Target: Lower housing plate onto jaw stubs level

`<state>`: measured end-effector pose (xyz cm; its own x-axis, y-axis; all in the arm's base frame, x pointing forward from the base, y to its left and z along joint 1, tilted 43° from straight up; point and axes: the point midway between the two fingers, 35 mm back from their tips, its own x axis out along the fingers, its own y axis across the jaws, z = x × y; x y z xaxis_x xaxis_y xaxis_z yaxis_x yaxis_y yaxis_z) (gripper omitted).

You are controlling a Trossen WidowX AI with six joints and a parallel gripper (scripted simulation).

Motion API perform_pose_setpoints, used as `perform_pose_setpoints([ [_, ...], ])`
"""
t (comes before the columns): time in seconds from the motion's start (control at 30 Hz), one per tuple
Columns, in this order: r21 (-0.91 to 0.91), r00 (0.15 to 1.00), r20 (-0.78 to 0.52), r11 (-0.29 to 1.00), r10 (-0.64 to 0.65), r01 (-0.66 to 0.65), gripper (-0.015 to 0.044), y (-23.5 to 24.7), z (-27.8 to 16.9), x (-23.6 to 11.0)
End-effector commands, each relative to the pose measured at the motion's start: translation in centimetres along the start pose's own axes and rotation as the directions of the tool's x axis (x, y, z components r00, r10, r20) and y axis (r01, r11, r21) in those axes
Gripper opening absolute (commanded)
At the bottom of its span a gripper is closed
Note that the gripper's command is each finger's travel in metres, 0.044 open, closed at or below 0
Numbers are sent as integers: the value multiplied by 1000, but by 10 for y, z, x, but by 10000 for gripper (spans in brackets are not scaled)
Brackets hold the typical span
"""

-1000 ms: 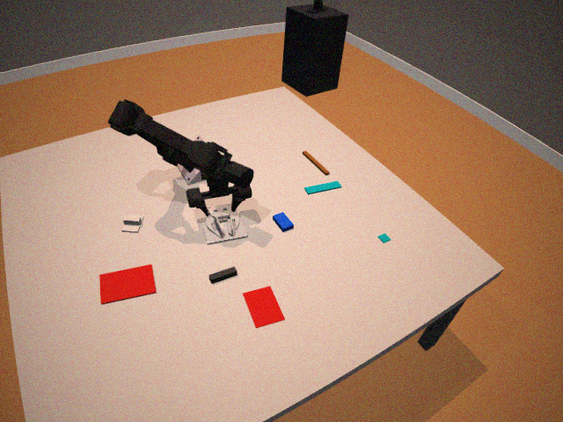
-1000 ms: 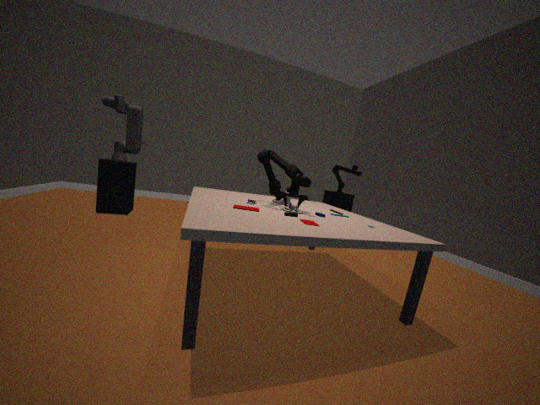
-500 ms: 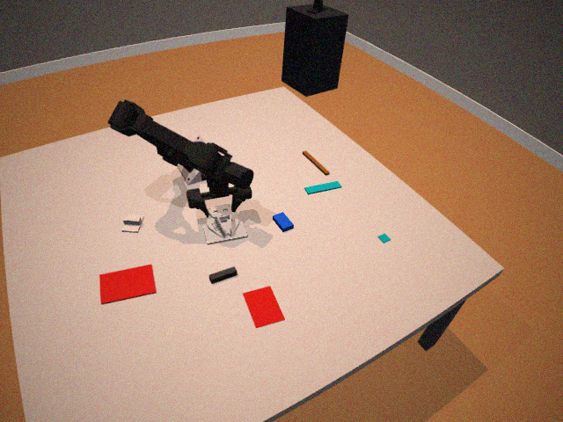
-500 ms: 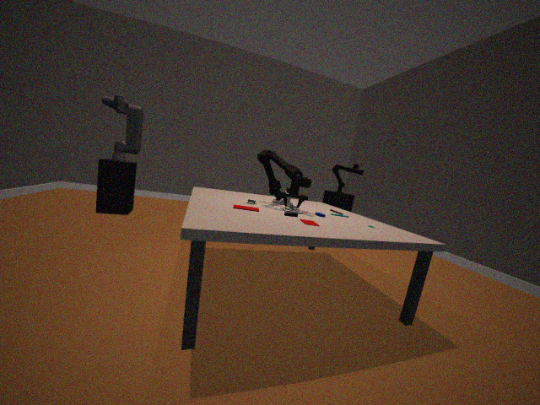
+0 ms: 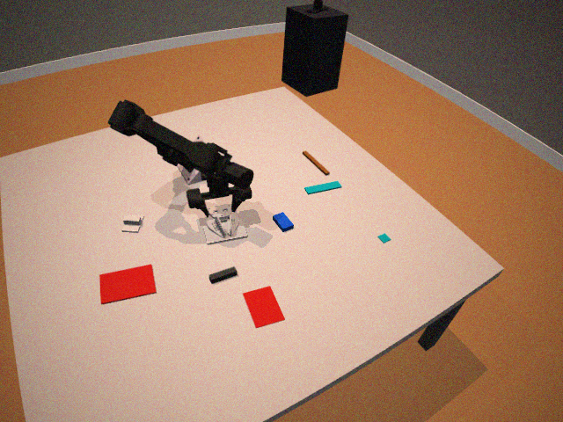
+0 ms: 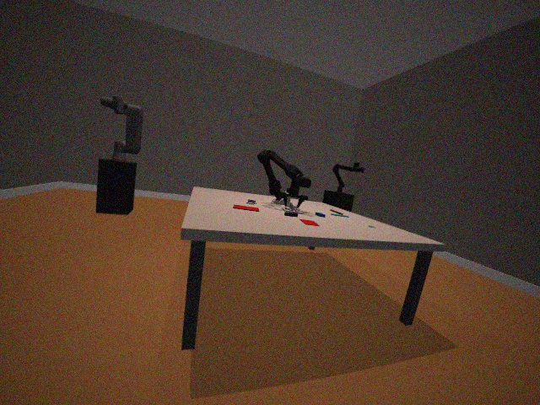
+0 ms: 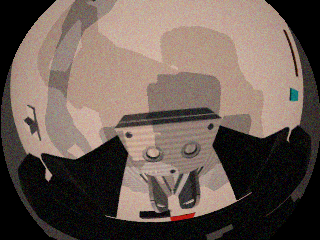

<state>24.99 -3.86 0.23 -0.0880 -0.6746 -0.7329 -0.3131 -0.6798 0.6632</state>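
The pale housing plate [image 5: 219, 205] [image 7: 172, 137], with two round holes, spans the space between my fingers. My gripper [image 5: 220, 212] [image 6: 294, 207] stands wide but is shut on the plate, with a finger against each side edge. The two jaws show beyond the plate in the wrist view, a left jaw [image 7: 159, 196] and a right jaw [image 7: 189, 196], close together. They stand over a pale base plate [image 5: 241, 234] on the table. The stubs and the plate's underside are hidden, so contact and exact level cannot be told.
A blue block [image 5: 282, 221] lies right of the base plate. A black bar [image 5: 223, 275] and two red sheets [image 5: 127, 284] [image 5: 264, 306] lie nearer the front. A small white bracket [image 5: 131, 229] is left. A white holed piece [image 5: 193, 176] is partly behind my arm.
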Motion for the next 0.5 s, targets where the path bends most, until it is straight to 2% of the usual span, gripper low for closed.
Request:
perform_pose_setpoints([
  [0.0, 0, 1000, 0, 1000, 0, 0, 403, 0, 0, 0],
  [0.07, 0, 1000, 0, 1000, 0, 0, 440, 0, 0, 0],
  [0.47, 0, 1000, 0, 1000, 0, 0, 440, 0, 0, 0],
])
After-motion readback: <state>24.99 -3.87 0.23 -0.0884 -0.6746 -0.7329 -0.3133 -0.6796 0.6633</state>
